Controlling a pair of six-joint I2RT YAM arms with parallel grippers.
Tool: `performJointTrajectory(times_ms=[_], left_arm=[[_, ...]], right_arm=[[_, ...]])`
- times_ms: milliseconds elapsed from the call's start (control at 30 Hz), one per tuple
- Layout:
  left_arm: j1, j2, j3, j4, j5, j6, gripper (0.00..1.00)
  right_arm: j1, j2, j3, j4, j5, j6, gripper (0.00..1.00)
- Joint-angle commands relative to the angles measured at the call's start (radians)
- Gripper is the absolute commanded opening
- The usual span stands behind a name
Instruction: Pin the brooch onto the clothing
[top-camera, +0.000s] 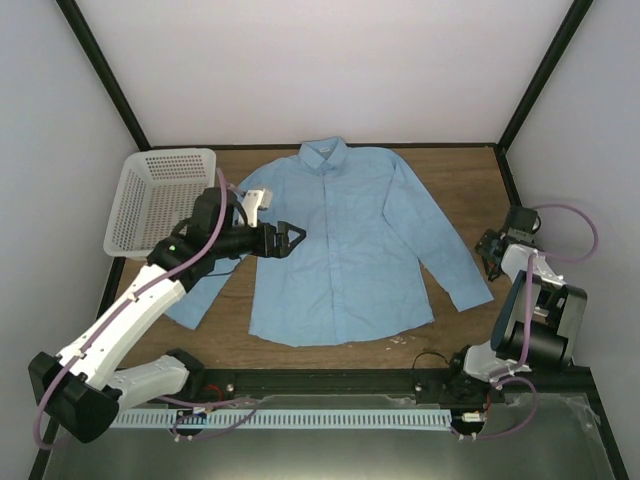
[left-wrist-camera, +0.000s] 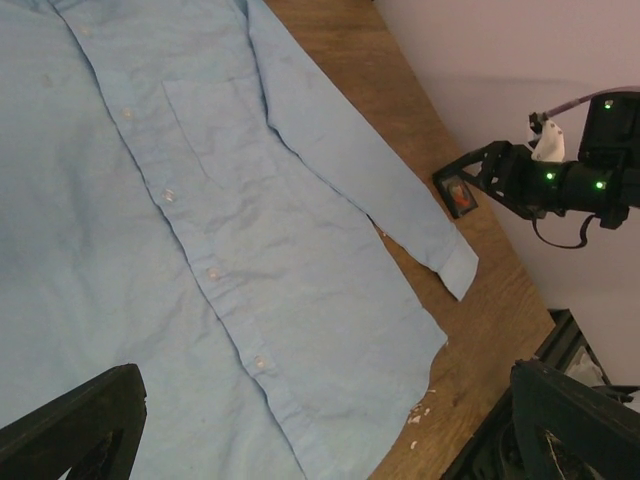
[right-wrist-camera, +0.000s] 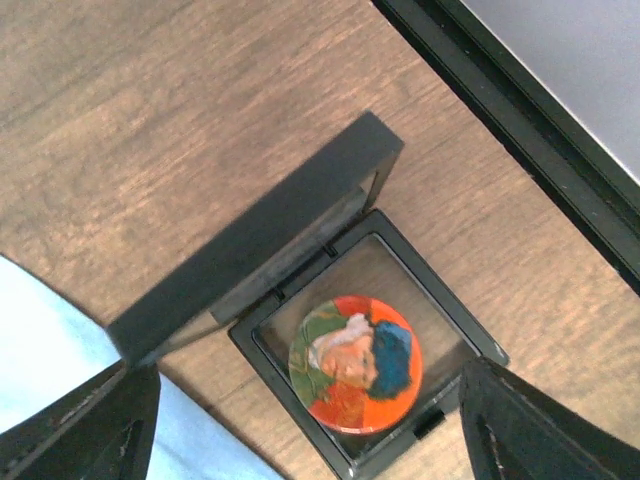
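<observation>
Under my right pincer (right-wrist-camera: 305, 400): brooch (right-wrist-camera: 355, 362) not yet picked up.
It lies in its open black box (right-wrist-camera: 260, 230) on the desk (top-camera: 455, 180), just beside the shirt (top-camera: 340, 240) sleeve. Both this pincer and my left pincer (top-camera: 295, 238), above the shirt, are spread and hold nothing. I judge that lifting and pinning are all left to do.

A white plastic mesh basket (top-camera: 172, 153) sits at the far left corner of the wooden bench (top-camera: 460, 190). Close to the bench's right edge, a small black square frame box (right-wrist-camera: 265, 230) lies open on the wood. Its lid stands raised along one side and its base has a clear pane. A few pale flecks (left-wrist-camera: 420, 412) lie scattered on the bare wood towards the near edge, and plain white walls (top-camera: 330, 60) with black corner posts (top-camera: 100, 70) enclose the bench.
</observation>
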Motion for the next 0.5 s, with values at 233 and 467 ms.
performJointTrajectory(times_ms=[233, 467], left_arm=[[-0.001, -0.01, -0.009, 0.013, 0.038, -0.056, 1.0], [-0.008, -0.01, -0.018, 0.039, 0.05, -0.088, 1.0]], right_arm=[[-0.078, 0.085, -0.014, 0.098, -0.111, -0.032, 0.74], [-0.101, 0.138, 0.009, 0.097, -0.139, -0.029, 0.7]])
